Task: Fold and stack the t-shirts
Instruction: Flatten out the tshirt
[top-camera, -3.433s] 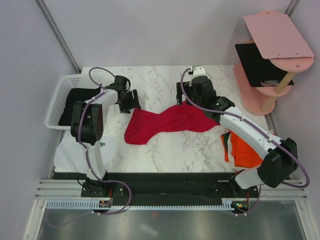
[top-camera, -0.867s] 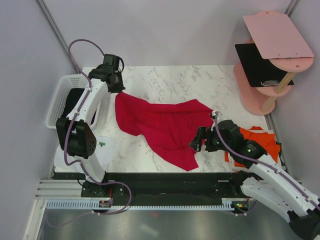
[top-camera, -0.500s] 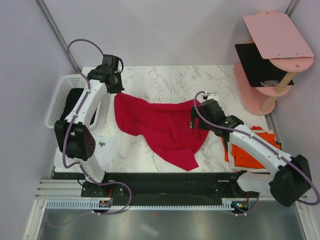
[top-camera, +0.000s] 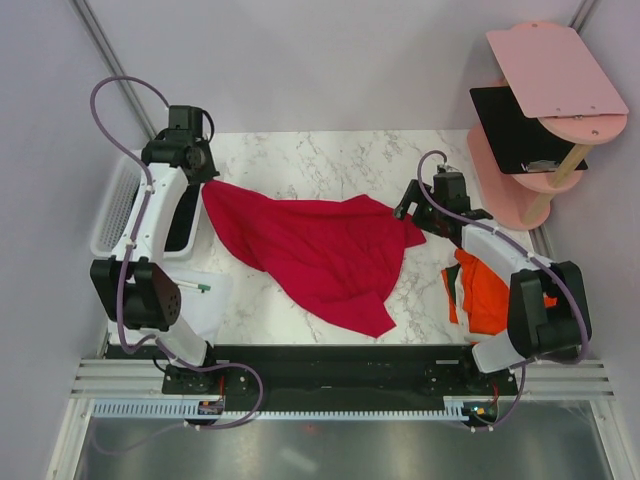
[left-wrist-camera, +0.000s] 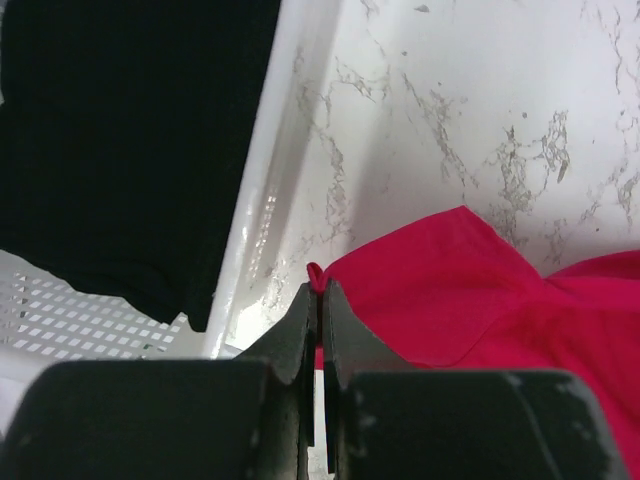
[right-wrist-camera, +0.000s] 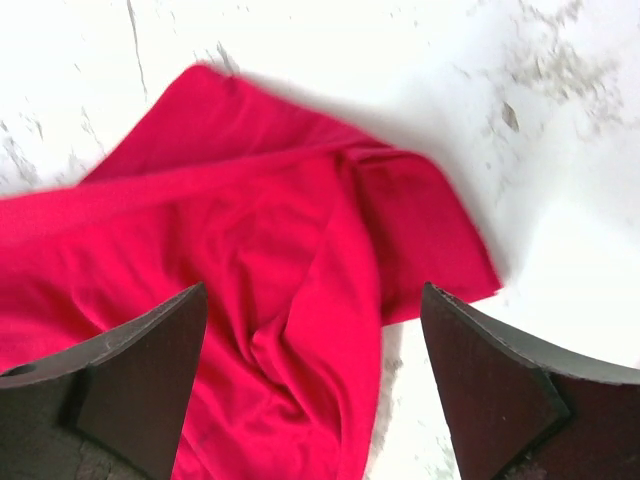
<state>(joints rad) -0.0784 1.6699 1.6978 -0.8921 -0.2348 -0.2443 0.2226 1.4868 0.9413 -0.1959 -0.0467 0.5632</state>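
Left to right: white mesh basket (top-camera: 112, 215) at the table's (top-camera: 330, 160) left edge, holding a black shirt (left-wrist-camera: 120, 150). Left gripper (left-wrist-camera: 320, 300), just beside the basket wall, jaws pressed together on a corner of the red shirt (top-camera: 320, 250). The red shirt lies spread and rumpled across the middle of the table, one point reaching toward the near edge. Right gripper (right-wrist-camera: 312, 300), jaws wide apart and holding nothing, hovers over the shirt's right corner. Orange shirt (top-camera: 490, 295) lies crumpled at the right edge, near the right arm.
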